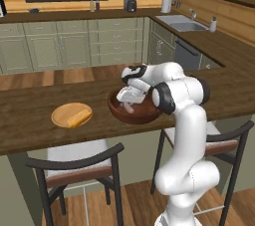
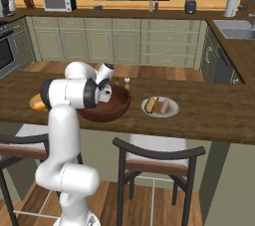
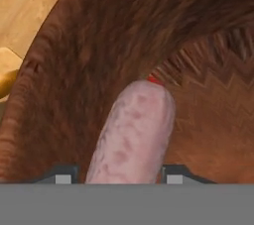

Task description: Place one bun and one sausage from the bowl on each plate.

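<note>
One sausage lies between the two finger tips at the bottom of the hand view, its long axis running from 6 o'clock up toward 12 o'clock, tilted slightly to 1 o'clock, straight away from the camera. The jaws stand on either side of it, roughly square to its length, and appear clamped on its near end; the tips are mostly hidden under the lower edge, so actual contact is a judgement rather than something plainly seen. The sausage's far, rounded end, with a small red mark at the tip, points at the inner wall of the bowl, dark reddish-brown wood.

In the left base view the gripper is down inside the bowl, which stands on the tabletop. Beyond the bowl's rim, at 9 o'clock in that view, lies the light tan plate carrying a bun and no sausage; it is near the bowl but apart from it.

Farther off, at 3 o'clock of the bowl in the right base view, the pale plate already holds a bun and a sausage. The coming move therefore likely turns on lifting the sausage lengthwise clear of the rim and carrying it toward the tan plate.
</note>
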Robot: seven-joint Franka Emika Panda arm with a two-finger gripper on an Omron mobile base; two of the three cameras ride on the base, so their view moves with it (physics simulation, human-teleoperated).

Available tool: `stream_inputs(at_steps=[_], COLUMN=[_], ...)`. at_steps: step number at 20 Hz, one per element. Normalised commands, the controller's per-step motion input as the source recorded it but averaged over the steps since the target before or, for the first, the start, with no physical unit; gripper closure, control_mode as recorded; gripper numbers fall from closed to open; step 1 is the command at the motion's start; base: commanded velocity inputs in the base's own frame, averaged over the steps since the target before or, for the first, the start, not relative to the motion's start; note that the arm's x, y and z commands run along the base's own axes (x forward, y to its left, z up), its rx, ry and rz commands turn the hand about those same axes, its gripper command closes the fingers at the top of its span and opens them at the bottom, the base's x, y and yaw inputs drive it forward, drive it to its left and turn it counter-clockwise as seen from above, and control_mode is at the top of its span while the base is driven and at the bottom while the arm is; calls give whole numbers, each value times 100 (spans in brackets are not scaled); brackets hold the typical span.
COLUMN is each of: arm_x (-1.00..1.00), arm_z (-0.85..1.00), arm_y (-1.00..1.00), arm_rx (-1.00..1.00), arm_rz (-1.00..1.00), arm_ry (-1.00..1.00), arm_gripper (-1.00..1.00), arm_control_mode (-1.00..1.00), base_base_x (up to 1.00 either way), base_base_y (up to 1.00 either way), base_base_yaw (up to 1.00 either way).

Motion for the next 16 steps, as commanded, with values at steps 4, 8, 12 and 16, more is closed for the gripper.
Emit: stream_inputs(at_steps=[4,8,12,16], arm_x=[-7,-8,-28,-70], arm_z=[17,4,18,30], arm_y=[0,0,0,10], arm_rx=[0,-4,-5,-14], arm_rz=[-3,-3,-7,-11], arm_ry=[-6,-19,-20,-20], arm_gripper=[100,100,100,100], arm_control_mode=[-100,-100,-100,-100], base_base_x=[0,0,0,0], base_base_y=[0,0,0,0], base_base_yaw=[0,0,0,0])
